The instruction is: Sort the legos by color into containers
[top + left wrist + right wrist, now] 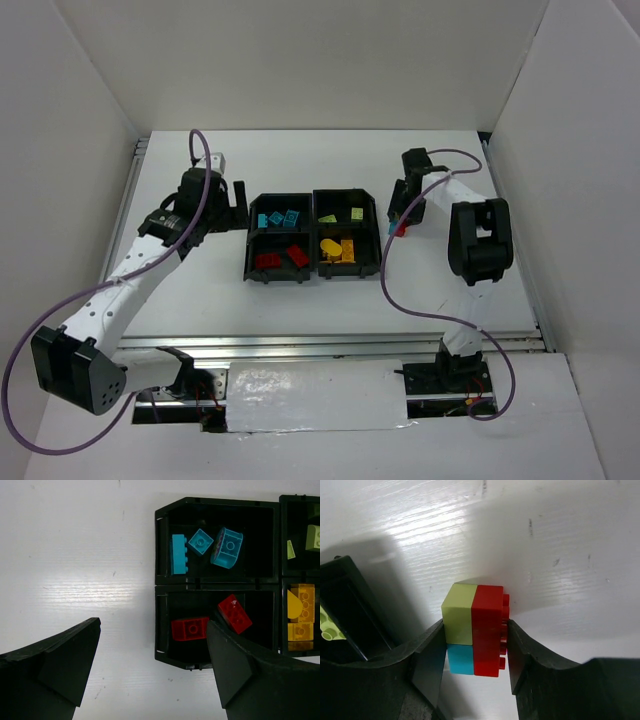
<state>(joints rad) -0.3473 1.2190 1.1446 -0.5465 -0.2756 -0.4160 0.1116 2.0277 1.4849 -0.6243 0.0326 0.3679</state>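
The black tray [313, 192] holds cyan bricks [280, 218] far left, lime bricks [340, 214] far right, red bricks [283, 258] near left and yellow bricks [338, 248] near right. My right gripper [475, 640] is shut on a joined stack: a red brick [487, 630] with a lime brick [459, 612] and a cyan brick [461, 660] stuck to it. It hangs just right of the tray [398, 222]. My left gripper [152, 625] is open and empty by the tray's left edge, near the cyan bricks.
White walls enclose the table on three sides. In the right wrist view the tray's corner [350, 610] lies at the left with a lime brick [330, 627] inside. Purple cables [385, 270] loop over the table near both arms.
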